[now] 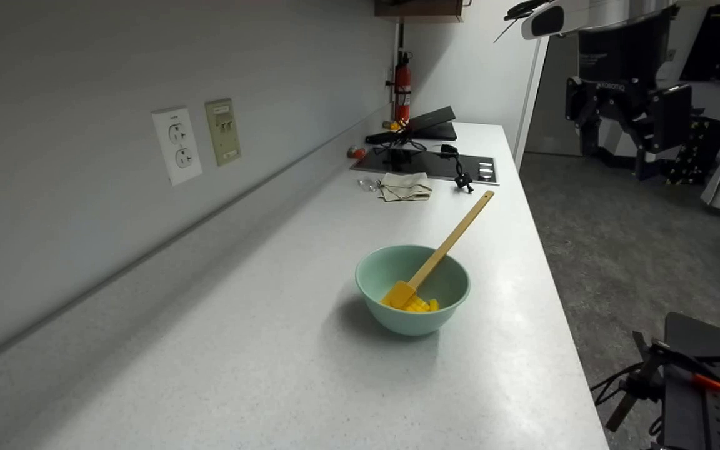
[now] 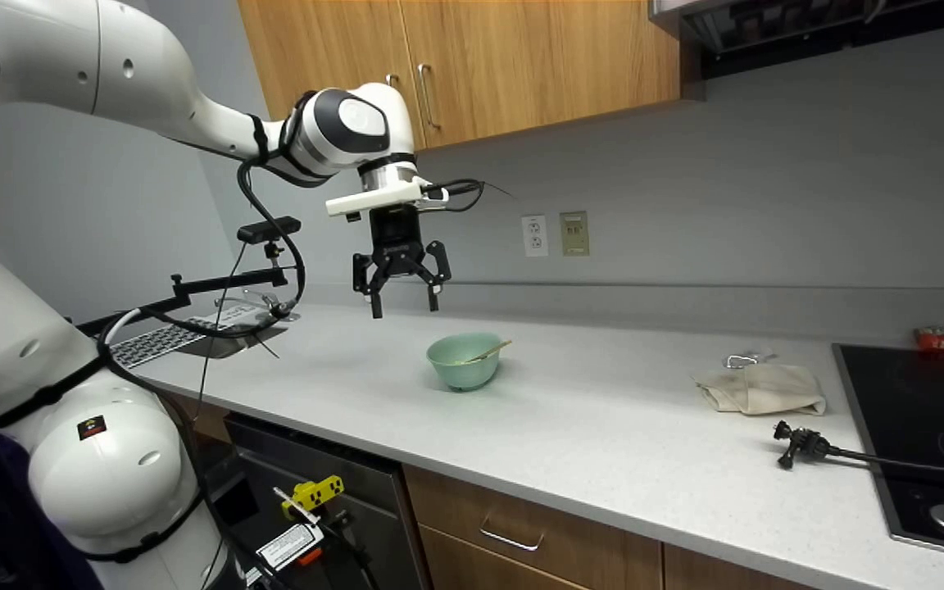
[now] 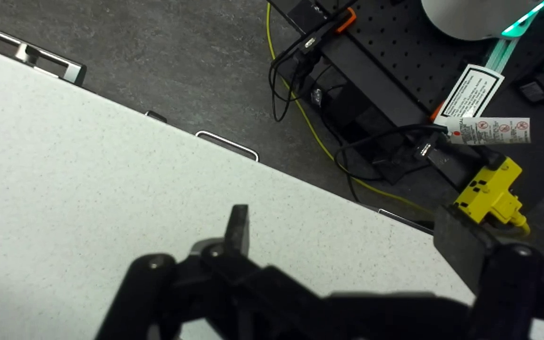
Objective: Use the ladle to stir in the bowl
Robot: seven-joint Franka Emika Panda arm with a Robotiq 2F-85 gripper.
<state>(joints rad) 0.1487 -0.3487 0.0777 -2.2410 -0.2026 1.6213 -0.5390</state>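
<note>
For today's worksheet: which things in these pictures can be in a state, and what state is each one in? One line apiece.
Bowl: upright on the counter
Ladle: yellow end down in the bowl, handle out past the rim
Yellow pieces: lying in the bowl
Gripper: open, holding nothing, raised above the counter
Beige cloth: loosely folded
Cabinet doors: shut
Drawer: shut
Cooktop: on or off, cannot tell

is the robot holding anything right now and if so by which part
Nothing is held: the gripper hangs open and empty, while the ladle leans in the bowl, untouched.
</note>
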